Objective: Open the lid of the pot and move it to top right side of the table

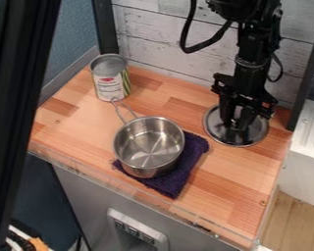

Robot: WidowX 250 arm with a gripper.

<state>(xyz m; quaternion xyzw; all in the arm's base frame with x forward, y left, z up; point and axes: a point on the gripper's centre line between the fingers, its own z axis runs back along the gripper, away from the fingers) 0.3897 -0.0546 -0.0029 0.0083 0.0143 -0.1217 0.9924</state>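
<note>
My gripper [236,125] hangs low over the right rear part of the table [241,169], directly above the middle of the round metal lid [255,134]. The lid lies about flat on the wood, and the gripper covers its centre and knob. To the left of it stands the uncovered steel pot [148,147], its bare inside visible and its wire handle toward the back left. The pot rests on a dark purple cloth [176,179].
A tall can [110,81] stands at the table's back left corner. Behind the table rises a whitewashed plank wall [168,34]. Dark upright posts stand near the back corners, and a white unit [307,159] is beyond the right edge.
</note>
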